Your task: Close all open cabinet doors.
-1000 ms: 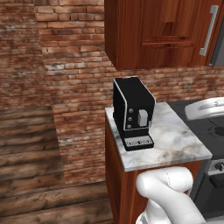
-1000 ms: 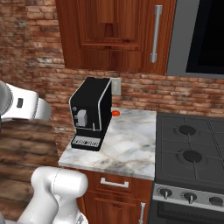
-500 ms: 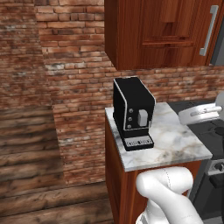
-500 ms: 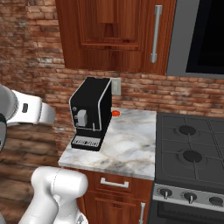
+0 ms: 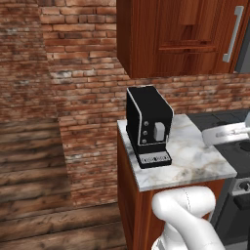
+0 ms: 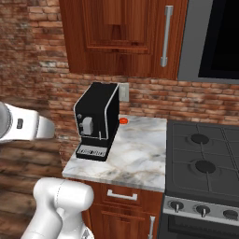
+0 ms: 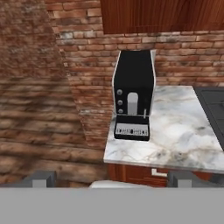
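Cabinet door [image 6: 126, 37] top cut off

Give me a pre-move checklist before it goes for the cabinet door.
1. Door located: ok. The cabinet door hangs above the counter, with its handle near its right edge.
2. Door open or shut: shut; it looks flush in the right base view.
3. Gripper aimed at the handle: not ok. The hand view looks at the coffee machine, low and well back from the counter.
4. Fingers free: ok, nothing between them.
5. Upward path: ok, though the coffee machine stands below the door.
6. Stove side: ok, burners bare.
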Robot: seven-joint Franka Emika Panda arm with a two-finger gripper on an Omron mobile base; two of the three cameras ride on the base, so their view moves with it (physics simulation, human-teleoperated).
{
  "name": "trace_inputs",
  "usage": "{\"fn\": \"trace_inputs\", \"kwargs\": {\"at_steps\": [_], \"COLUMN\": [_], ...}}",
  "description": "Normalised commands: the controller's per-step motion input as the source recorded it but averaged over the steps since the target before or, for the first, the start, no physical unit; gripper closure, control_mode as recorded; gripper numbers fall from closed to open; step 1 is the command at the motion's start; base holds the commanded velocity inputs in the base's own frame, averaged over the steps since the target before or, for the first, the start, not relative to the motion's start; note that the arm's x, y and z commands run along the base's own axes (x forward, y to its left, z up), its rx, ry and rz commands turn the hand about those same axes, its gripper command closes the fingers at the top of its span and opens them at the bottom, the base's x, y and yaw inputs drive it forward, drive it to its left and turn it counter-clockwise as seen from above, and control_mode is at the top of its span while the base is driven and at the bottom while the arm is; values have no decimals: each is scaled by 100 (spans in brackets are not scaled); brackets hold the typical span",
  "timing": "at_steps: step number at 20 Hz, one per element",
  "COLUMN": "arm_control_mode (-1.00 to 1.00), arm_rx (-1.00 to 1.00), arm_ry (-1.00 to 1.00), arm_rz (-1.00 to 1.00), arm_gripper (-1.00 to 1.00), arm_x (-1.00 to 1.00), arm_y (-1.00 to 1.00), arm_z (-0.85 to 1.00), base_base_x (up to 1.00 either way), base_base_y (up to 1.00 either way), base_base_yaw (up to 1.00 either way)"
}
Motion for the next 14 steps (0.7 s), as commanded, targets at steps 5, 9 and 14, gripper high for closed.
{"fn": "trace_inputs", "kwargs": {"at_steps": [5,9,14], "arm_control_mode": [-100,-100,-100], "arm_rx": [0,0,0], "arm_ry": [-13,0,0], "arm_rz": [0,0,0], "arm_gripper": [-100,-100,-100], "arm_x": [-27,0,0], "arm_y": [0,0,0], "arm_z": [0,5,1], "base_base_x": [0,0,0], "base_base_y": [0,0,0], "base_base_yaw": [0,0,0]}}
